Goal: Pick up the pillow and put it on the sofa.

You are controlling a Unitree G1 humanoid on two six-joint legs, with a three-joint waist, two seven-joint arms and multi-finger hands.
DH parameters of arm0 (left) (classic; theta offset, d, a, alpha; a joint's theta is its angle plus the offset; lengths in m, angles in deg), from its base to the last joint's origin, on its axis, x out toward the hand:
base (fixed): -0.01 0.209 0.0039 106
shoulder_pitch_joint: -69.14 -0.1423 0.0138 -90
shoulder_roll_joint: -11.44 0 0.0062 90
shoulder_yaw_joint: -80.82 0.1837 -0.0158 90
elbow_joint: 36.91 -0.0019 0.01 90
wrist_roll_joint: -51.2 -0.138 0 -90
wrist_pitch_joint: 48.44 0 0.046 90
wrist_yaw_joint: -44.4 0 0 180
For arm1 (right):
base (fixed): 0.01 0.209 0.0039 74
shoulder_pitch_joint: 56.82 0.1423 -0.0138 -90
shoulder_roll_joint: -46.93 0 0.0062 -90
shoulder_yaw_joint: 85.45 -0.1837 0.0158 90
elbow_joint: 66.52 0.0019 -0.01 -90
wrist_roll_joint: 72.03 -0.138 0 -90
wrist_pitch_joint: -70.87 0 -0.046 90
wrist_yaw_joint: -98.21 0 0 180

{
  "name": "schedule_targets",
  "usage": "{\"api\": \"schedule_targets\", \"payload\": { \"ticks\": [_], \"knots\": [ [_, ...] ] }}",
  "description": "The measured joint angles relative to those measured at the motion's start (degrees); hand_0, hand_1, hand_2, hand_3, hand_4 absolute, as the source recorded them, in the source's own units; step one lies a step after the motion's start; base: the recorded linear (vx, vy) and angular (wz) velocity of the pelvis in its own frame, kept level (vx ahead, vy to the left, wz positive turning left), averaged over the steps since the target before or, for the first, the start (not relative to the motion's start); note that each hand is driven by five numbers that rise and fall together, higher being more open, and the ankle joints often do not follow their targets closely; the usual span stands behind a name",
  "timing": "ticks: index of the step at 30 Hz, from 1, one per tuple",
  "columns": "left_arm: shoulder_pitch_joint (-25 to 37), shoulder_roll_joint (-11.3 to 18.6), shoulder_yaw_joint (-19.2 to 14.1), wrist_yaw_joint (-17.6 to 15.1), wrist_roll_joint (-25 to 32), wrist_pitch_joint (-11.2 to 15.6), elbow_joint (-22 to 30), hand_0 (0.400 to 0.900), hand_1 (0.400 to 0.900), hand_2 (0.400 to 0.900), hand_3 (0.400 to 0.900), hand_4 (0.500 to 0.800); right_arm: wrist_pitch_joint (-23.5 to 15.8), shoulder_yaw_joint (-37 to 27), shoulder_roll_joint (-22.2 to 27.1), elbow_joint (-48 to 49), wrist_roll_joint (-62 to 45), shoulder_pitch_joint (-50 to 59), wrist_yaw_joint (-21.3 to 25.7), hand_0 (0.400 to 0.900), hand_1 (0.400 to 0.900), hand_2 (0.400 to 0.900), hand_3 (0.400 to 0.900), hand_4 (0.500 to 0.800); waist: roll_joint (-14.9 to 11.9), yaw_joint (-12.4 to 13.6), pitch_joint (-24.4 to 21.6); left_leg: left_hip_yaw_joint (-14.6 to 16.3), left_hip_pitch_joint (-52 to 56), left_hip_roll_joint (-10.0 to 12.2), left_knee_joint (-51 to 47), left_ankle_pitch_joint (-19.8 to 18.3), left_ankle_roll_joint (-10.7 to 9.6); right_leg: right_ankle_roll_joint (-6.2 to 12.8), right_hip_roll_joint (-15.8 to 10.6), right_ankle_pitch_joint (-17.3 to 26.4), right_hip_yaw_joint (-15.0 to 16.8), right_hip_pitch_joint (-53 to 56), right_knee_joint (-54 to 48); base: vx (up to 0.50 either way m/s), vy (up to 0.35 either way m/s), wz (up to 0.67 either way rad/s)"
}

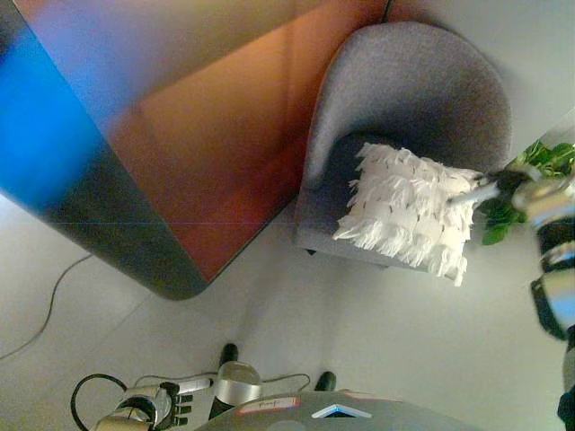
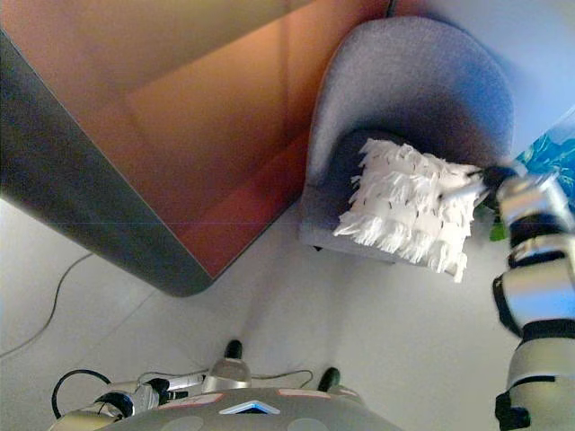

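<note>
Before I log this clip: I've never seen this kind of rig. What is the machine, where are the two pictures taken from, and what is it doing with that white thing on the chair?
Both pictures come from one stereo camera on a humanoid robot's head, looking down; they show the same scene from slightly different spots. The robot stands on a pale floor facing a grey sofa, a small rounded armchair. A white fringed pillow lies on its seat, overhanging the front edge. The right arm reaches in from the right, and the right hand is at the pillow's right edge; whether the fingers grip it cannot be made out. The left hand hangs low at the bottom left, fingers relaxed, holding nothing. A green plant stands beside the sofa, and a large dark-edged panel fills the left.
</note>
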Motion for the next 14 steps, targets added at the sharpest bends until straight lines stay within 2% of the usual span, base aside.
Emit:
{"api": "schedule_targets", "payload": {
  "ticks": [6,11,14],
  "knots": [
    [0.6,-1.2,1.4,-1.0,0.1,0.1,-0.1,0.9,0.9,0.9,0.9,0.8,-0.7,-0.9,-12.2,-1.5,-3.3,-17.8,2.3,0.9,0.9,0.9,0.9,0.8,3.1,-3.2,-1.9,1.0,0.9,-0.1,0.0,0.0,0.1,0.24,-0.1,0.2,0.9,0.4,0.0,-0.03,0.058,0.0],
    [2.1,-3.4,1.4,-1.7,0.1,1.4,-0.2,0.9,0.9,0.9,0.9,0.8,-3.7,-3.3,-17.5,-3.7,-4.3,-28.5,6.0,0.9,0.9,0.9,0.9,0.8,3.3,-3.6,-2.1,1.4,2.2,-0.1,-0.6,-0.5,0.5,0.28,-0.2,0.1,1.3,1.6,0.0,-0.01,0.073,0.0],
    [2.1,-4.7,1.5,-1.8,0.0,2.4,-1.2,0.9,0.9,0.9,0.9,0.8,-4.5,-3.4,-20.0,-4.3,-4.3,-31.7,7.8,0.9,0.9,0.9,0.9,0.8,3.3,-5.1,-2.1,2.1,2.3,-0.1,-0.6,-1.5,0.8,0.31,-0.3,-0.1,1.4,1.8,0.0,0.0,0.036,-0.02]
  ]
}}
